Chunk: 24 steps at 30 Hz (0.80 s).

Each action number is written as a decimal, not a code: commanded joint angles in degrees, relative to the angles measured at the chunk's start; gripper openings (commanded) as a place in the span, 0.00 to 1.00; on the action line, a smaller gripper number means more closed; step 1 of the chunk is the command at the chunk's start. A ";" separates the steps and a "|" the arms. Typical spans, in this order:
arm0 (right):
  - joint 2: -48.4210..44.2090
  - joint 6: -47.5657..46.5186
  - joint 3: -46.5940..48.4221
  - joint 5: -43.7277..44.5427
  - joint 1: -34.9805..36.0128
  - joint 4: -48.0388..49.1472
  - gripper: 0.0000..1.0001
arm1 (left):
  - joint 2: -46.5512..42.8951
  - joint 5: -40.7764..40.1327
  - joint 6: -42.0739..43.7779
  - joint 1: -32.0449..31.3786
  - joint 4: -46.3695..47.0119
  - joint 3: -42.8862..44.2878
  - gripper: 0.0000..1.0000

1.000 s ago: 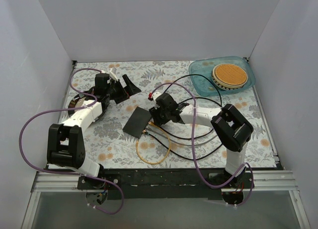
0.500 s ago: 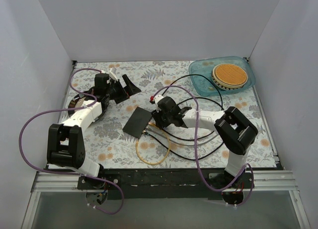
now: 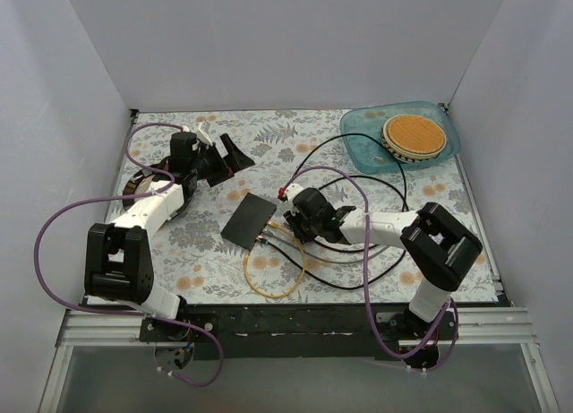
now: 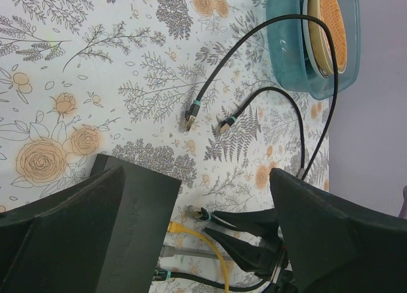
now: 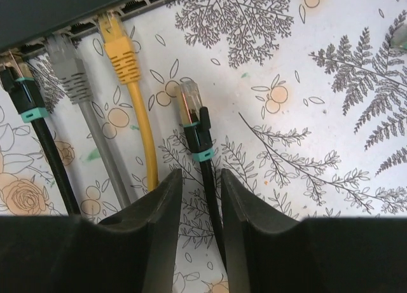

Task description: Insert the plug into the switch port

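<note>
Right wrist cam has the good stuff: right end effector (image 5: 201, 178) is pinched narrow, closing around the plug's cord (image 5: 205, 154). The plug sits short of the switch (image 5: 57, 6) edge, just right of the yellow cable (image 5: 124, 64). I'd line it up with the free port (image 5: 136, 5) beside yellow, keep it level, then push straight. Top view only adds the left end effector (image 3: 221, 146), spread wide, well apart.
</note>
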 commanded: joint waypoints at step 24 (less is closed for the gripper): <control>2.03 -0.64 1.35 8.14 0.50 -2.91 0.01 | 0.95 10.47 1.56 0.47 3.58 -0.76 0.98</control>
